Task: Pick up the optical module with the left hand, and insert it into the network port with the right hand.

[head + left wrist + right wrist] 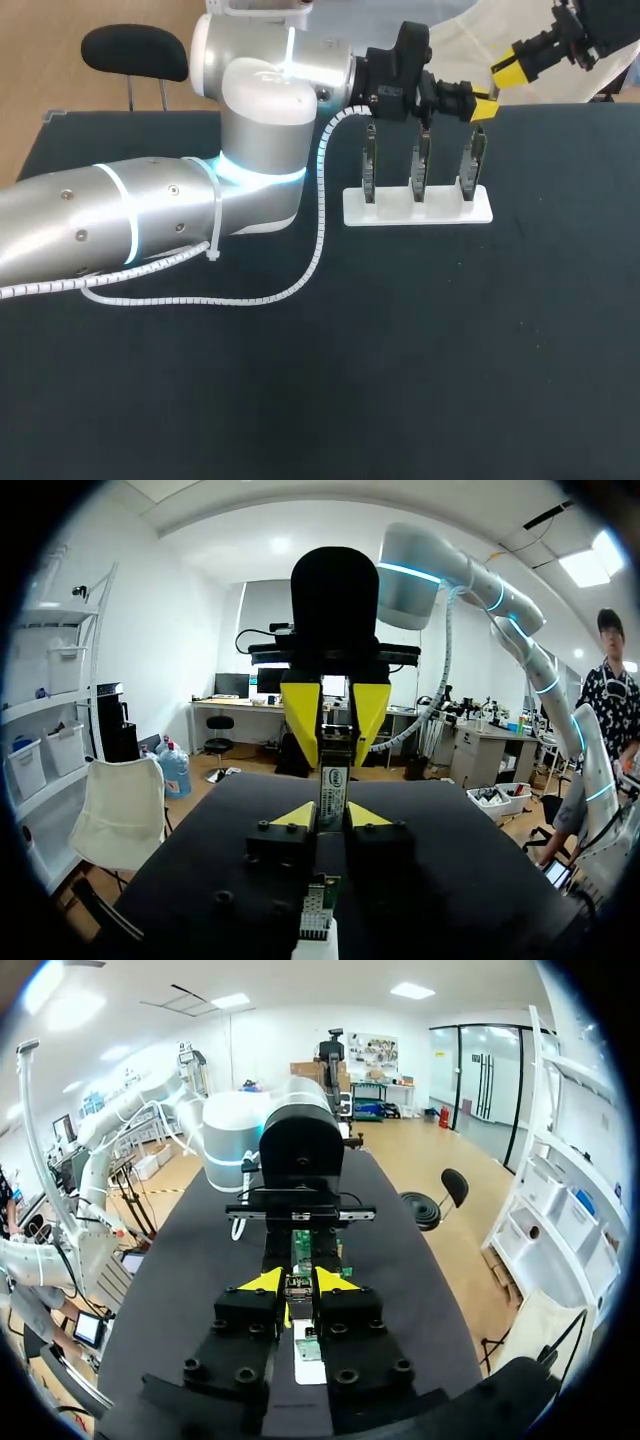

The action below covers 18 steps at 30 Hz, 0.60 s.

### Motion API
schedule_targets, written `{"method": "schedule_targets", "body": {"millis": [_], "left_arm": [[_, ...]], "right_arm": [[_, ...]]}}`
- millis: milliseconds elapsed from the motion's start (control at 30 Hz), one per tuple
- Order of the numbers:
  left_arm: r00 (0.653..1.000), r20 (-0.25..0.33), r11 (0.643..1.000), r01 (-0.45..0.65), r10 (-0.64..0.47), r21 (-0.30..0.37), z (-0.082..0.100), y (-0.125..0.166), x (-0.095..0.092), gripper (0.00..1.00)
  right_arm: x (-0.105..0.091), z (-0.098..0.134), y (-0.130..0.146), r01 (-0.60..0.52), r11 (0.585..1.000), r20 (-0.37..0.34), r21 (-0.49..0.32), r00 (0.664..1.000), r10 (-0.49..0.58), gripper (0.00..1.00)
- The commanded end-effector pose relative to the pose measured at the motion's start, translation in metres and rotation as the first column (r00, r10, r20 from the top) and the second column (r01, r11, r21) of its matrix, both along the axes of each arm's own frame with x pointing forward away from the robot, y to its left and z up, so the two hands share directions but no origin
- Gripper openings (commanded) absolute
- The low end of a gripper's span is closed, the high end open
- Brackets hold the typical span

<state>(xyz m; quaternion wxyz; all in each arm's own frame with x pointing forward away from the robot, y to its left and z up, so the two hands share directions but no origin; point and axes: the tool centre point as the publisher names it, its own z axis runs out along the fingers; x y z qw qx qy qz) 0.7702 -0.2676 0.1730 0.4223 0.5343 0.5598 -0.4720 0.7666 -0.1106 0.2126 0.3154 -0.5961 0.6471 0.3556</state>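
The optical module (332,785), a slim metal piece with a label, hangs in the air above the right end of the white stand (418,207). My left gripper (331,815) is shut on one end of it. My right gripper (335,715) faces it from the opposite side, yellow fingers closed against the module's other end. In the right wrist view the module (299,1260) sits between my right gripper's (298,1280) tips, with the left arm's black wrist just ahead. In the head view the left gripper (482,108) and the right gripper (507,68) meet at the table's far right.
The white stand carries three upright port boards (421,165) in a row, directly below the two grippers. My left arm's silver body and its coiled white cable (250,298) lie across the left half of the dark table (400,380).
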Motion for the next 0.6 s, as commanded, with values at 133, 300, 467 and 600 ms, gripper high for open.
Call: {"method": "schedule_targets", "body": {"millis": [133, 300, 467, 600], "left_arm": [[1.0, -0.001, 1.0, 0.0, 0.0, 0.001, 0.0, -0.0007, 0.003, 1.0], [1.0, -0.001, 1.0, 0.0, 0.0, 0.001, 0.0, -0.0007, 0.003, 1.0], [1.0, -0.001, 1.0, 0.0, 0.0, 0.001, 0.0, -0.0007, 0.003, 1.0], [1.0, -0.001, 1.0, 0.0, 0.0, 0.001, 0.0, -0.0007, 0.003, 1.0]], "right_arm": [[-0.0053, -0.0004, 0.0042, 0.002, 1.0, 0.005, 0.001, 1.0, -0.002, 0.0], [-0.005, 0.0002, 0.0056, -0.002, 1.0, 0.008, 0.003, 1.0, 0.002, 0.0], [-0.0052, 0.0002, 0.0059, -0.004, 1.0, 0.009, 0.003, 1.0, 0.003, 0.0], [-0.0059, 0.0002, 0.0055, -0.006, 1.0, 0.011, 0.0, 1.0, 0.006, 0.0]]}}
